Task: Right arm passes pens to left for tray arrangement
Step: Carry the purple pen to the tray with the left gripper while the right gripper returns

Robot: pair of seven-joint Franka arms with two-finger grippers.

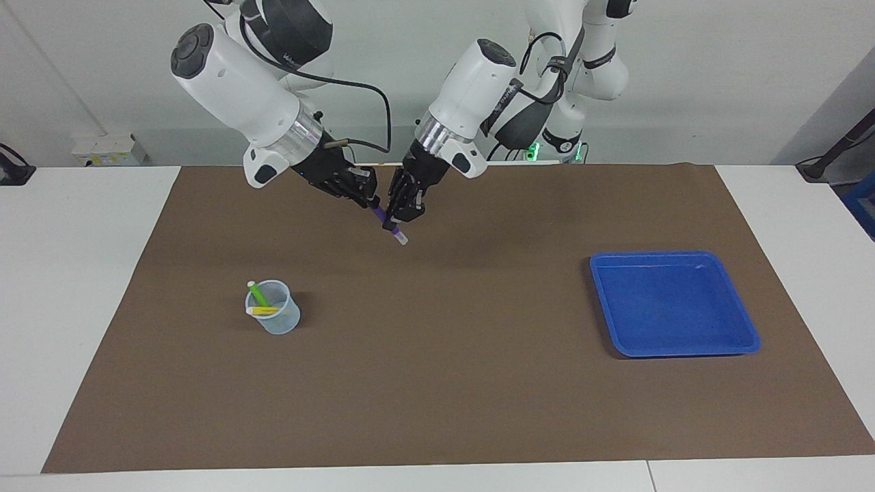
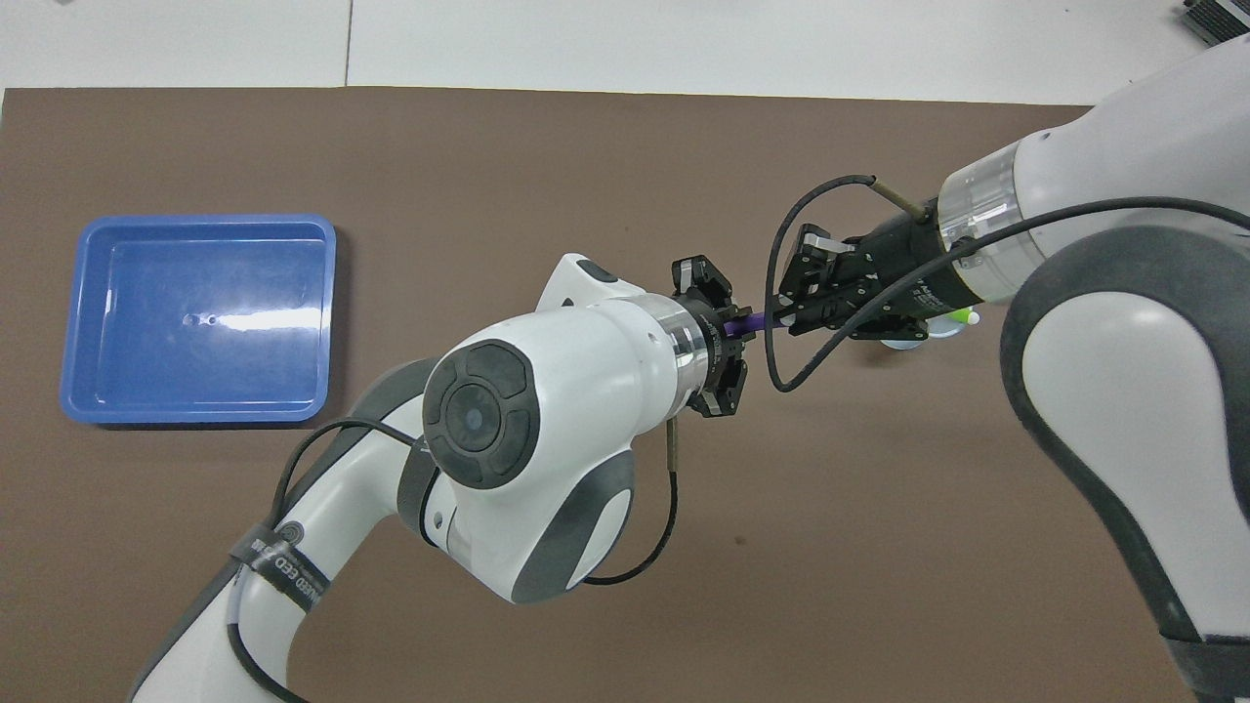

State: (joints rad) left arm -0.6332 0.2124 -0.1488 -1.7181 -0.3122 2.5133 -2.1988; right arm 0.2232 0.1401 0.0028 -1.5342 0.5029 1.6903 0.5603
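The purple pen (image 1: 395,231) hangs slanted in the air over the brown mat, pale end down. My left gripper (image 1: 394,220) is shut on its lower part. My right gripper (image 1: 371,201) sits at the pen's upper end, touching or very close to it. From overhead the purple pen (image 2: 753,319) bridges the left gripper (image 2: 730,336) and the right gripper (image 2: 787,314). A green pen (image 1: 258,294) and a yellow pen (image 1: 265,311) stand in a small translucent cup (image 1: 275,322). The blue tray (image 1: 673,307) lies empty toward the left arm's end of the table.
A brown mat (image 1: 437,383) covers most of the white table. In the overhead view the cup (image 2: 939,332) is largely hidden under the right gripper, with only the green pen's tip (image 2: 964,316) showing. The tray (image 2: 195,223) lies well apart from both grippers.
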